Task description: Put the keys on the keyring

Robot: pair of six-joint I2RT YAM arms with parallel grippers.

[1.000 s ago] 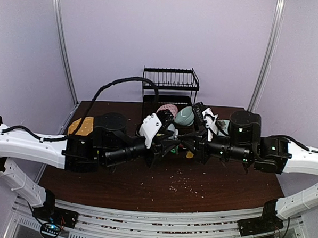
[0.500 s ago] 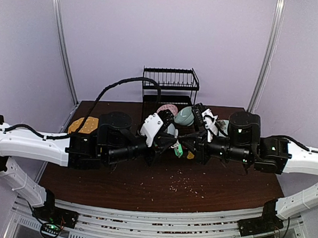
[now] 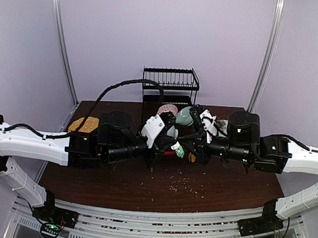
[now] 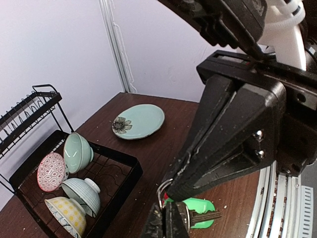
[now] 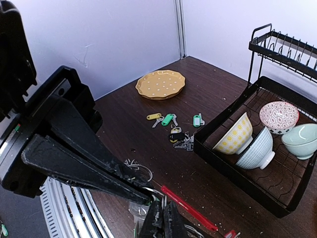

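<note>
Snapping shut, your left tool (image 4: 167, 218) now pinches the green-tagged silver key (image 4: 200, 206) at six o'clock. Your right tool (image 5: 162, 214) clamps the red-sleeved silver keyring (image 5: 190, 210), so threading looks next.

I work over a dark wooden table (image 5: 124, 130). A yellow dotted plate (image 5: 160, 84) lies at my left and a teal flowered plate (image 4: 138, 121) at my right. A black dish rack (image 5: 224, 159) stands at the back, loose tagged keys (image 5: 167, 119) lie just beside it, and crumbs (image 3: 185, 183) are scattered nearer me.

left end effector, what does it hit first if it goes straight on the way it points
Probably the right end effector, facing it almost tip to tip, with a green-tagged key at the gap; depth is unclear.
</note>
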